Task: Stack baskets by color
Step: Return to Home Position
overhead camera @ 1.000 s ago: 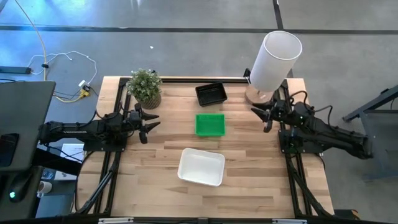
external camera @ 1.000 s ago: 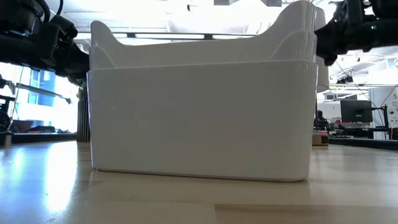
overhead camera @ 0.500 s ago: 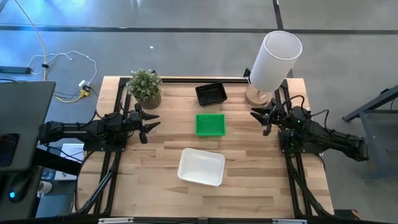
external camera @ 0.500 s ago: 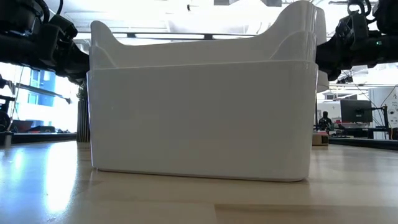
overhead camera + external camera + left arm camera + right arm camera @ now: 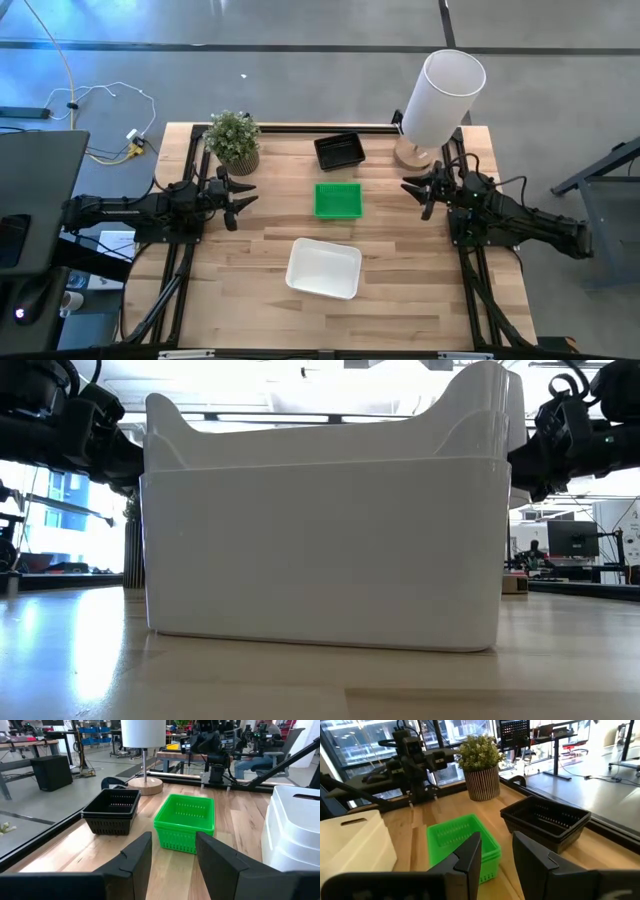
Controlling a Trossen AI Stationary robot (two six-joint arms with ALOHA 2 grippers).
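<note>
Three basket stacks between left hand, right hand

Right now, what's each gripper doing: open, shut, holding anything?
Left gripper: open, holding nothing, near the potted plant.
Right gripper: open, holding nothing, near the white lamp.

The right claw has slid slightly nearer along the desk's right side, away from the lamp, and dipped lower.
</note>
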